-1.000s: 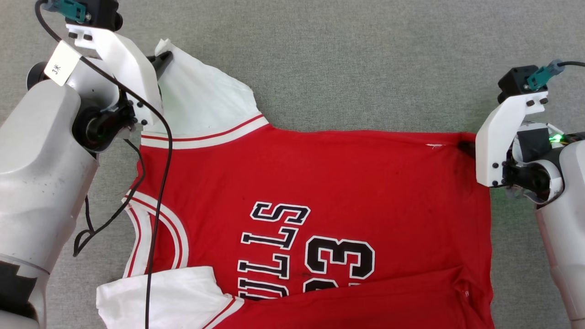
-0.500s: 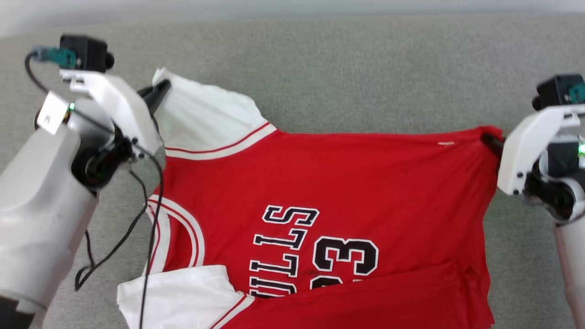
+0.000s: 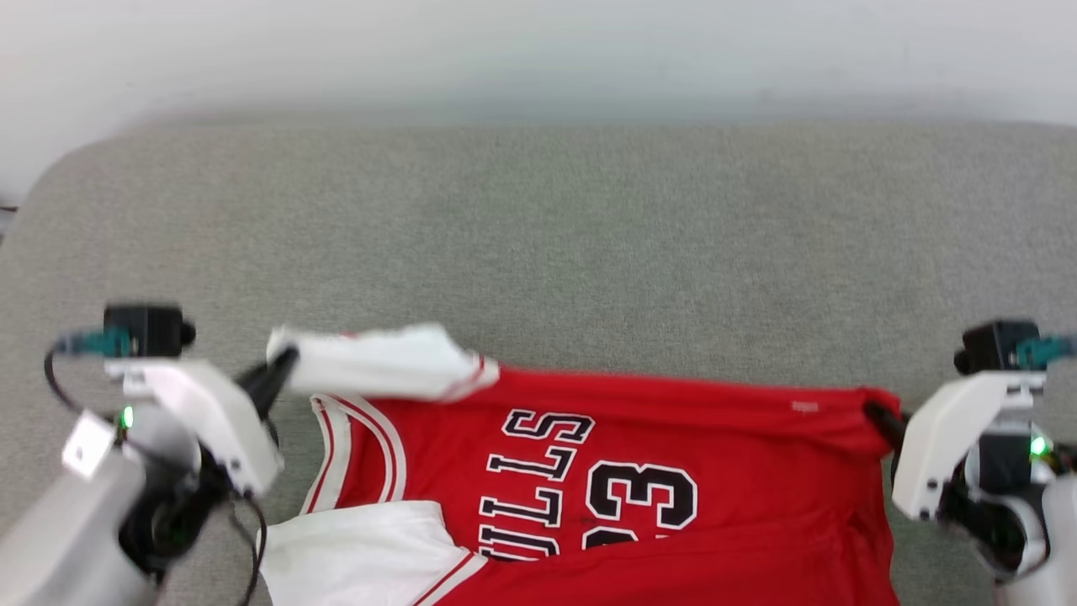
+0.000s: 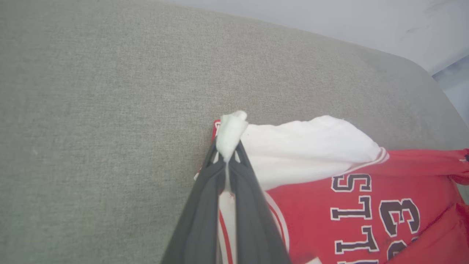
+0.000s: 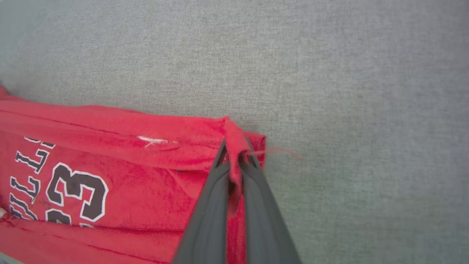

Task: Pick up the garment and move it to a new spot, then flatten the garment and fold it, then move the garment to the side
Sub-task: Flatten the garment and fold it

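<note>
The garment [image 3: 656,421] is a red jersey with white sleeves and black lettering with 33, front up on the grey surface, its far edge lifted and rolling toward me. My left gripper [image 3: 282,362] is shut on the tip of a white sleeve [image 4: 229,135]. My right gripper [image 3: 875,414] is shut on the red hem corner [image 5: 236,145]. The garment [image 4: 366,205] hangs stretched between both grippers. Its near part runs off the head view's bottom edge.
A grey fabric surface [image 3: 538,236] stretches beyond the garment to a pale wall [image 3: 538,50]. The surface's rounded left corner [image 3: 50,185] shows in the head view. A black cable [image 3: 252,539] trails from my left arm.
My right gripper has shut on the hem corner. Both grippers have lifted the far edge, which now folds toward me. The head camera has tilted up, showing more surface and the wall.
</note>
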You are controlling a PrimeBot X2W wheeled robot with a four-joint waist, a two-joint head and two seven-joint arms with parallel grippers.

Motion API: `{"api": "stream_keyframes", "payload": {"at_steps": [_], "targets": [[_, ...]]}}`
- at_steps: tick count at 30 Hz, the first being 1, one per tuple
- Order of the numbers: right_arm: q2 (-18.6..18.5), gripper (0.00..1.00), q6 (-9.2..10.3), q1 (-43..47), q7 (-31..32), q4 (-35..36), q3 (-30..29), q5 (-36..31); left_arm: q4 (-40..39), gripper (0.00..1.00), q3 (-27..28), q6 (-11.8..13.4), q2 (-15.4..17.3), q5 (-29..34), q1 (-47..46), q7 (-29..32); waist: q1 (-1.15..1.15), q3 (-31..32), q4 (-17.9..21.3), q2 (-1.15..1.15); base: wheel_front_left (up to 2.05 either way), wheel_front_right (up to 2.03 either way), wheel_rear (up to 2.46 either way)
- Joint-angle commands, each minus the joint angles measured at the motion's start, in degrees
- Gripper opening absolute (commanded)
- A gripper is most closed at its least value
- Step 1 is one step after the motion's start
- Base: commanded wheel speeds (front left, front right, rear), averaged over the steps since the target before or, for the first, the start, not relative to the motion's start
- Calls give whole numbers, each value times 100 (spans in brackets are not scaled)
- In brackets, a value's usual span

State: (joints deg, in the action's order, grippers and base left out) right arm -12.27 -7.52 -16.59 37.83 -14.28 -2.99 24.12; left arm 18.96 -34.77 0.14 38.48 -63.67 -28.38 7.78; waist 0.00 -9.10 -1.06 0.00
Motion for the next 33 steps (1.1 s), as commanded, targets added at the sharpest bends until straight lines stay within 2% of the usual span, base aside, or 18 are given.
{"api": "stream_keyframes", "payload": {"at_steps": [1,6,10,15,19,20,21,22,23,25,26,33], "targets": [[24,0,6,188,-55,64,-32,6,-140,0,31,107,70,-49,231,-51,0,104,-46,0,0,0,0],[138,0,6,804,-174,250,-159,58,-794,0,65,549,203,-294,1228,-156,0,292,-133,0,0,0,0],[211,0,6,1191,-225,392,-288,73,-1133,0,6,788,335,-420,1815,-106,0,382,-174,0,0,0,0],[295,0,6,1489,-272,489,-349,92,-1330,0,-45,968,387,-522,2291,-120,0,383,-145,0,0,0,0],[391,0,6,1719,-401,441,-376,80,-1226,0,-110,949,208,-618,2504,-192,0,390,-131,0,0,0,0],[411,11,6,1768,-468,430,-381,71,-1177,0,-132,914,139,-654,2538,-195,0,398,-125,0,0,0,0],[446,42,6,1821,-520,407,-376,79,-1115,0,-148,896,82,-654,2563,-235,0,405,-111,0,0,0,0],[480,91,6,1889,-566,374,-359,101,-1054,16,-165,872,16,-658,2574,-279,0,413,-97,0,0,0,0],[495,100,6,1946,-622,355,-340,110,-983,45,-183,835,-66,-688,2592,-310,0,424,-90,0,0,0,0],[536,100,6,2034,-760,318,-324,149,-824,94,-212,763,-168,-663,2599,-411,0,446,-76,0,0,0,0],[552,100,6,2067,-848,312,-312,141,-736,100,-207,737,-213,-634,2581,-486,0,458,-68,0,0,0,0],[517,100,6,2176,-1713,530,-253,178,-559,100,-125,600,-378,-143,2378,-1371,0,590,-47,0,0,0,0]]}}
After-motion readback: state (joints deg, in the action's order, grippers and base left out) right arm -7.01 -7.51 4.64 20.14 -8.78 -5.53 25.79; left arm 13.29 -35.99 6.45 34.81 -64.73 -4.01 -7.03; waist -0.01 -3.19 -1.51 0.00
